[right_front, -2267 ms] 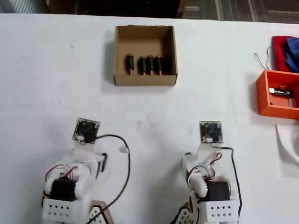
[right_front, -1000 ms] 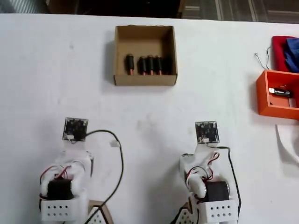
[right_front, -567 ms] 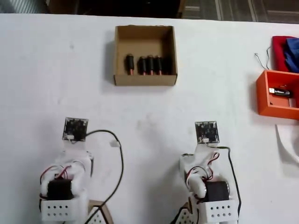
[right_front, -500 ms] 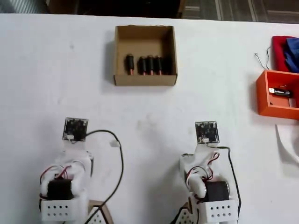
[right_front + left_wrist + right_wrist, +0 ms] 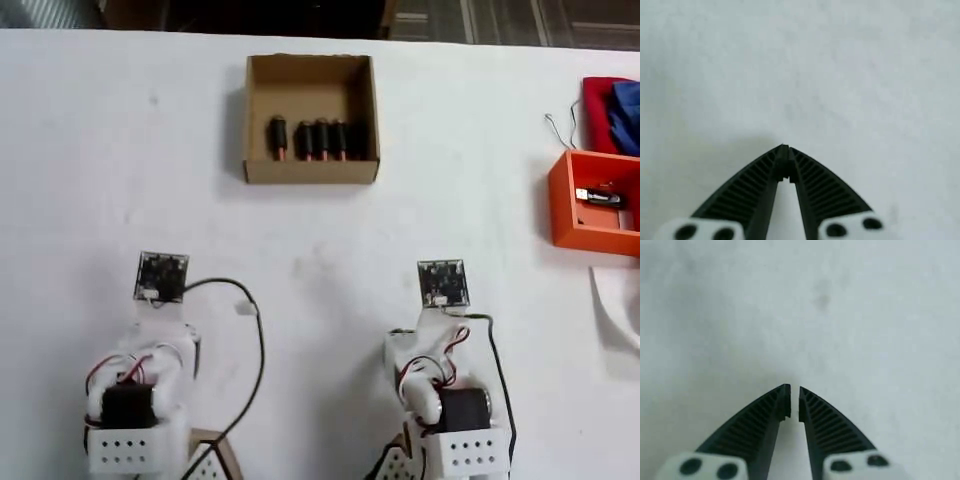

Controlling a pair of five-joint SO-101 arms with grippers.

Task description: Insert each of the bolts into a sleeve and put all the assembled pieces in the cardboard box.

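- Open brown cardboard box (image 5: 310, 88) holds four dark cylindrical bolt-and-sleeve pieces (image 5: 323, 139) lying side by side.
- Orange plastic tray (image 5: 572, 220) holds a small black object (image 5: 600, 196).
- Left gripper (image 5: 784, 151): tips touching, empty.
- Right gripper (image 5: 794, 391): nearly closed, empty.

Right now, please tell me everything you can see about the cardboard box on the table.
The cardboard box is brown, square, open-topped and shallow. It stands flat on the white table, at its far side. Inside lie dark assembled pieces with reddish ends, side by side near the front wall, one slightly apart.
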